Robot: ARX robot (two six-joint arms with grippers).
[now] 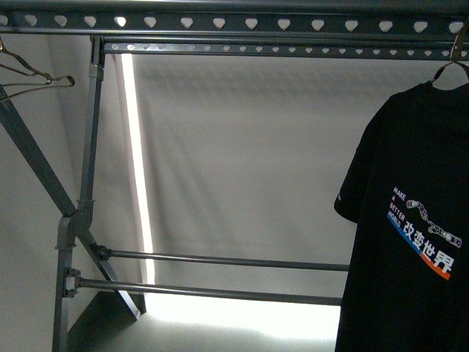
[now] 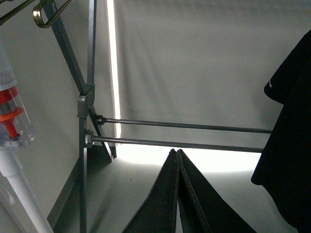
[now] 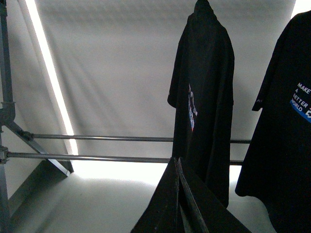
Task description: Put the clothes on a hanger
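Black T-shirt [image 1: 410,242] hangs on wire hanger [image 1: 451,67] from the rail [image 1: 234,22], 3 o'clock in front view. Soft, light, limp; I'd take it by the shoulders. My left gripper [image 2: 177,160] and right gripper [image 3: 176,167] are pressed together, empty.

We see dim, greyish views, backlit by a bright vertical strip of light [image 1: 137,176] with floor glare. The black short-sleeved T-shirt [image 1: 410,242] shows almost as silhouette; focus stays sharp.

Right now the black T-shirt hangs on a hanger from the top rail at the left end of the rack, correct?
Not the left end. The front view shows the black T-shirt hanging on a hanger from the top rail at the right end.
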